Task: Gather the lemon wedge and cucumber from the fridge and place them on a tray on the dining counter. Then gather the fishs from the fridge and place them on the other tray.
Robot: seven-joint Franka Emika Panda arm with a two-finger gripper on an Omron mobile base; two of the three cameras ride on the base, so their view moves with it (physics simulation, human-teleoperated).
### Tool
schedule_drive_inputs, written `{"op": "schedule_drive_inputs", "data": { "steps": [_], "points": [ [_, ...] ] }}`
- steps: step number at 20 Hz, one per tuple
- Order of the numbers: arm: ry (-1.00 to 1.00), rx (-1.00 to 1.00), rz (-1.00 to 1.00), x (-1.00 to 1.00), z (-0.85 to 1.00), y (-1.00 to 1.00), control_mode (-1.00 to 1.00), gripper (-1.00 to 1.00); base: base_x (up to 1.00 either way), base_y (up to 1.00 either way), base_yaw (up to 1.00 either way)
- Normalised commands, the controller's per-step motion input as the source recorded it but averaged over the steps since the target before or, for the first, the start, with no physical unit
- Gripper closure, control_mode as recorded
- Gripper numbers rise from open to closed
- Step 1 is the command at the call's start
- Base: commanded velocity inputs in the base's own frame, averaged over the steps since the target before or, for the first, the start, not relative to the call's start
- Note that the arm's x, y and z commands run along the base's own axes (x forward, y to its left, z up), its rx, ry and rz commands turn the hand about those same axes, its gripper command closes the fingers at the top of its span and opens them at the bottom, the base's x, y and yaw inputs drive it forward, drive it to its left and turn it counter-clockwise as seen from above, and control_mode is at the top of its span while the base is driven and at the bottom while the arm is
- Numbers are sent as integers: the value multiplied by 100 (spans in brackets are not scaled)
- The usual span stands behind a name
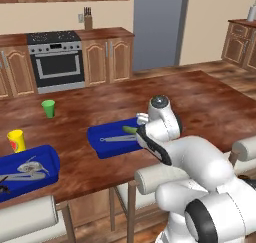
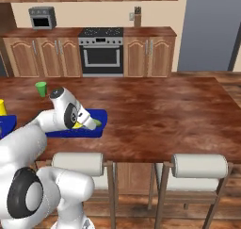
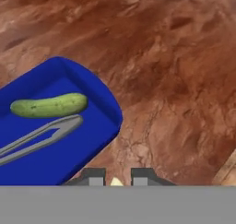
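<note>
Two blue trays (image 1: 107,143), one cucumber (image 3: 50,104), two tongs (image 3: 40,136).

Green cup (image 1: 48,108), yellow cup (image 1: 16,140)

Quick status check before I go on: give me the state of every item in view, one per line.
gripper: shut on the lemon wedge, beside the near tray
cucumber: lying in the near tray, next to metal tongs
far tray: holds a fish
green cup: upright on the counter
yellow cup: upright by the far tray
oven: door closed
</note>
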Motion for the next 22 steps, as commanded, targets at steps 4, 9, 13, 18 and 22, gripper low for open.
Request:
{"op": "schedule_drive_inputs", "data": {
  "steps": [4,9,13,18,22],
  "points": [
    [25,0,-8,42,0,22,-100,100,0,0,0],
    [24,0,-14,15,0,50,-100,100,0,0,0],
    [21,0,-15,14,-1,56,-100,100,0,0,0],
    [15,0,-14,20,-14,51,-100,100,0,0,0],
    [13,0,-12,26,-27,43,-100,100,0,0,0]
  ]
}}
